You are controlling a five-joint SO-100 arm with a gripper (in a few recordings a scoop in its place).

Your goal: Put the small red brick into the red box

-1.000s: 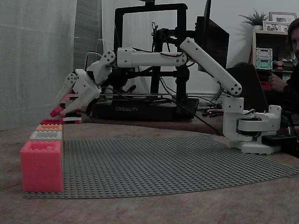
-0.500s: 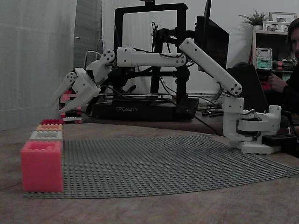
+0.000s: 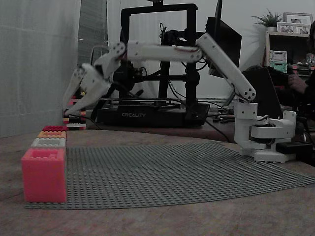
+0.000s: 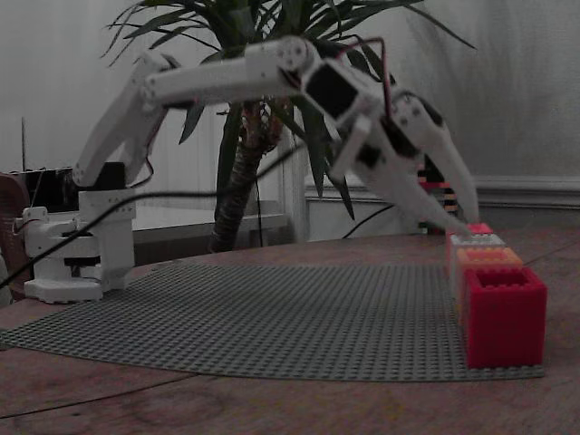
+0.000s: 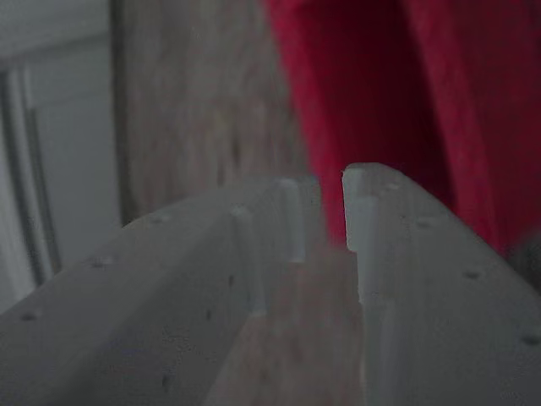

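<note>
My gripper [image 3: 65, 112] hangs in the air above the far end of a row of boxes at the left edge of the grey baseplate [image 3: 172, 172]. The row runs from a big red box [image 3: 43, 174] at the front through a grey box [image 3: 48, 142] and an orange box [image 3: 51, 134] to a low red box [image 3: 54, 128] at the back. In the other fixed view my gripper [image 4: 460, 223] sits just above the far red box [image 4: 478, 228]. In the wrist view the gripper [image 5: 331, 211] stands open by a narrow gap with nothing in it, over blurred red.
A black 3D printer [image 3: 152, 113] and cables stand behind the plate. A small stack of bricks [image 3: 74, 123] sits behind the row. The arm's base [image 3: 266, 137] is at the right, beside a person's hand [image 3: 298, 83]. A palm plant [image 4: 245, 181] rises behind the arm.
A second ago a small red brick sat between my fingertips over the far red box. It left them half a second ago. The gripper has since risen a little, with nothing in it.
</note>
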